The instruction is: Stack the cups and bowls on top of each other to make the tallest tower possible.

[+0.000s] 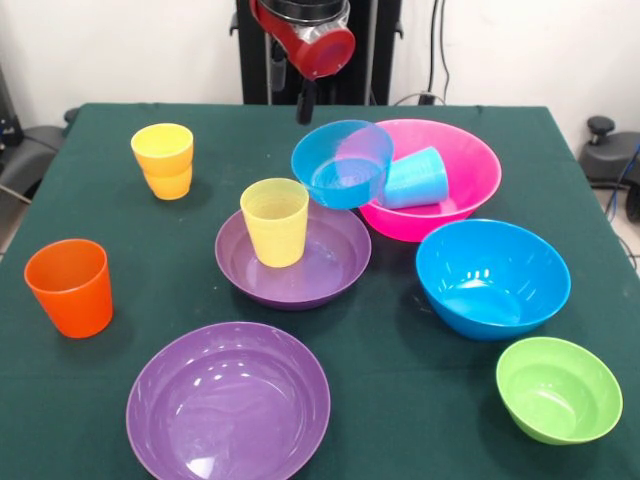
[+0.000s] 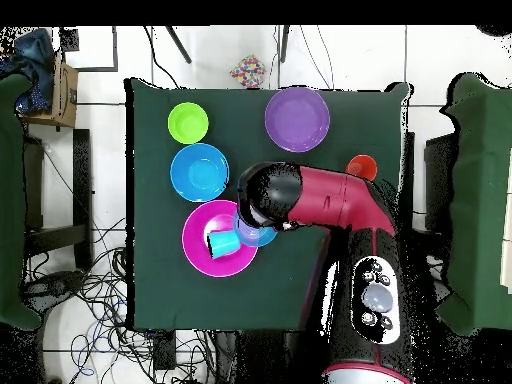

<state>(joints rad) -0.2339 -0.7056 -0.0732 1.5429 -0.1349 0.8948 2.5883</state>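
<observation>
My gripper point(image 1: 305, 105) hangs above and a little left of the small blue bowl point(image 1: 342, 163), which tilts towards the camera against the rim of the big pink bowl point(image 1: 470, 165). The gripper does not hold it. A light blue cup point(image 1: 415, 178) lies on its side inside the pink bowl. The pale yellow cup point(image 1: 275, 222) stands upright in a purple bowl point(image 1: 330, 265). Two amber-yellow cups point(image 1: 163, 160) are nested at the far left. In the overhead view the arm point(image 2: 320, 200) covers the gripper and most of the small blue bowl point(image 2: 258, 237).
An orange cup point(image 1: 70, 287) stands at the left edge. A second purple bowl point(image 1: 228, 400) sits at the front, the big blue bowl point(image 1: 492, 277) to the right and the small green bowl point(image 1: 558, 388) at the front right.
</observation>
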